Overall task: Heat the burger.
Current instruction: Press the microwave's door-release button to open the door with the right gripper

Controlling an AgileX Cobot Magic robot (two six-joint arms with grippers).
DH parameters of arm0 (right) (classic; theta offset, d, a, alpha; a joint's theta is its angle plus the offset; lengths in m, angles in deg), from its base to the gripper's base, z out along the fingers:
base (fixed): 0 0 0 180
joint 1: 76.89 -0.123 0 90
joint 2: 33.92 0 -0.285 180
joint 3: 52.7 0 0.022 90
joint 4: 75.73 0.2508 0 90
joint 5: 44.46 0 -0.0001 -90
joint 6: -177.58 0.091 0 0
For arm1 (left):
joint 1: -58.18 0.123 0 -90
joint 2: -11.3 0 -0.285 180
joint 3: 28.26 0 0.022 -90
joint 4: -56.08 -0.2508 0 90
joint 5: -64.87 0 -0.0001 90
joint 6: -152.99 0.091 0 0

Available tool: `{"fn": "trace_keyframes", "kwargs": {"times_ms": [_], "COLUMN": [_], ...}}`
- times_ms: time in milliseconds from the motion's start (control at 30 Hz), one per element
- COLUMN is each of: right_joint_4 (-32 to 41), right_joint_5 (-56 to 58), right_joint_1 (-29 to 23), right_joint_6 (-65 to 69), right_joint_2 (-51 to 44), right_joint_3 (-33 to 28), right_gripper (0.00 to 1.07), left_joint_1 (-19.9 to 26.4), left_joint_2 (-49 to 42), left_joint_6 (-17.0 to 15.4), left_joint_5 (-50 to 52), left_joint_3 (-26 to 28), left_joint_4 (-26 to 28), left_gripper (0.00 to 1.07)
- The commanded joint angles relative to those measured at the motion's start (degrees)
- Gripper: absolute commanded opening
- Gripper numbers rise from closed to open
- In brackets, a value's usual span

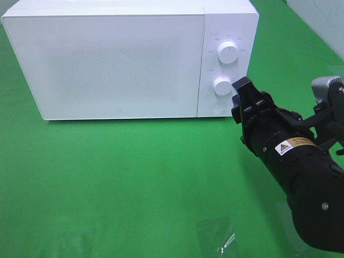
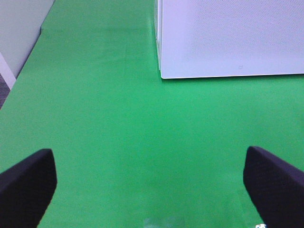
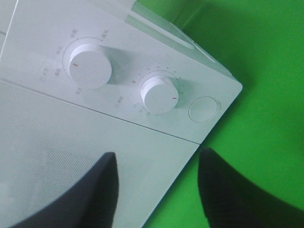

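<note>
- Left gripper (image 2: 148, 159): released, fingers spread wide, nothing between them. It hangs over bare green cloth (image 1: 134, 172), well clear of the microwave (image 1: 107, 59). No risk from this side as it stands.
- Microwave door (image 1: 102, 64): shut, with a frosted white panel that lets nothing show through. Risk: if the burger is not inside, turning a dial runs the oven empty. This cannot be checked from here.
- Upper knob (image 1: 228, 52): its red mark shows in the right wrist view. Risk: if the jaws drift upward they take this dial instead and change the power setting, not the time.
- Lower knob (image 1: 221, 85): looks like the timer. Judged step: grasp and twist it. Risk: an off-centre closure pinches the rim only, so the fingers slip and the dial barely moves. An over-long twist sets too much time.
- Round button (image 1: 217, 107), just below the lower knob: a low approach could press it and pop the door.
- Right gripper (image 1: 241, 90): just beside the lower knob, jaws partly apart and holding nothing. In its wrist view the knob lies ahead of the fingers, not between them.
- Burger: not visible in any view. Likely behind the shut door, but I cannot tell; its appearance cannot be recorded.
</note>
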Motion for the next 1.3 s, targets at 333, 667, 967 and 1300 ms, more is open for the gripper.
{"fn": "trace_keyframes", "kwargs": {"times_ms": [333,667,967,1300], "right_joint_4": [-0.69,-0.29,-7.22,-15.47], "right_joint_5": [9.63,12.43,17.3,18.16], "right_joint_1": [-0.11,0.17,7.79,14.21], "right_joint_6": [25.5,28.25,28.25,32.49], "right_joint_2": [0.0,0.0,0.06,5.61], "right_joint_3": [0.4,0.4,2.29,7.51], "right_gripper": [0.01,0.0,0.0,0.0], "left_joint_1": [0.0,0.0,0.0,0.0], "left_joint_2": [-1.32,-1.32,-1.32,-1.32], "left_joint_6": [-0.11,-0.11,-0.11,-0.11], "left_joint_5": [0.23,0.23,0.23,0.23], "left_joint_3": [-0.17,-0.17,-0.17,-0.17], "left_joint_4": [0.4,0.4,0.4,0.4], "left_gripper": [1.0,1.0,1.0,1.0]}}
